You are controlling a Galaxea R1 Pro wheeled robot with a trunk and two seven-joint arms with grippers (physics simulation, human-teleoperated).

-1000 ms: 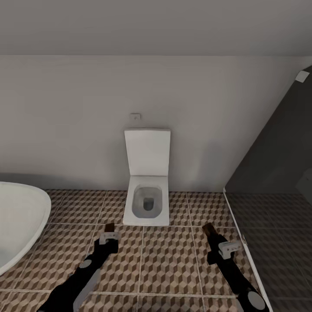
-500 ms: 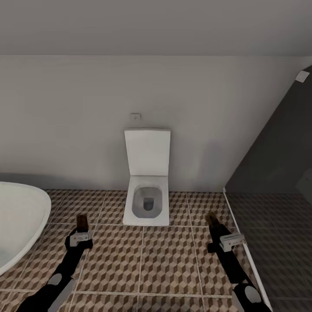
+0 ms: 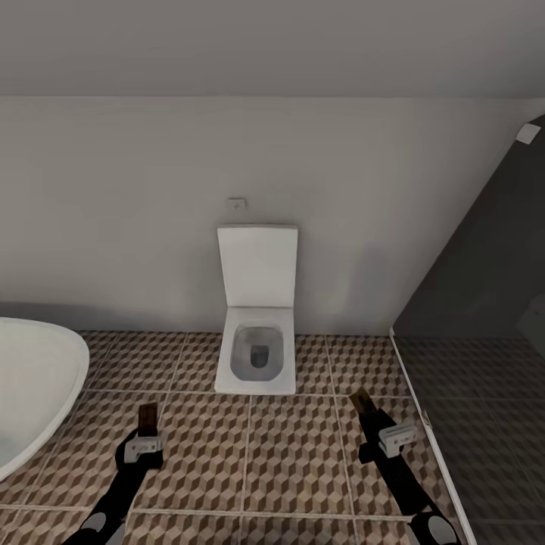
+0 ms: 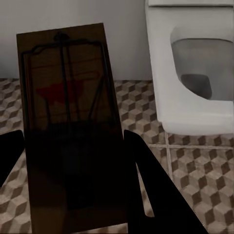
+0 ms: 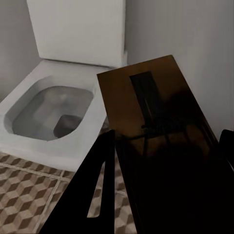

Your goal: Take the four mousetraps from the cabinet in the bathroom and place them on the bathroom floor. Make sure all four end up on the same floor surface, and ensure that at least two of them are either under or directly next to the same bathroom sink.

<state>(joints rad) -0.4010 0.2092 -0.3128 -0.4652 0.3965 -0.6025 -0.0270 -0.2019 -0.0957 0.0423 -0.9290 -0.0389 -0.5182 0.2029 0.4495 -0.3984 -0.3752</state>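
Bathroom seen from the head camera. The bathroom floor [image 3: 295, 454], tiled in a brown-and-beige cube pattern, spreads before a white wall [image 3: 151, 227]; a dark shower enclosure [image 3: 484, 303] bounds it at the right. A white basin or tub [image 3: 38, 378] curves in at the left edge; whether it is the sink named in the task cannot be told. A square toilet [image 3: 257, 356] with its lid raised stands against the wall, between the two arms.

The left gripper [image 3: 145, 435] is closed on a mousetrap [image 4: 68, 122], held flat between its fingers with the red mark facing the wrist camera; the trap hangs above the tiles near the white basin, probably so that it can be set down beside it. The right gripper [image 3: 377, 425] likewise clamps a second mousetrap [image 5: 161, 131], its board projecting forward just beside the toilet bowl.

Compared with one second ago, the left arm has swung toward the basin and drawn back slightly; the right arm has changed little, and the camera has not moved.
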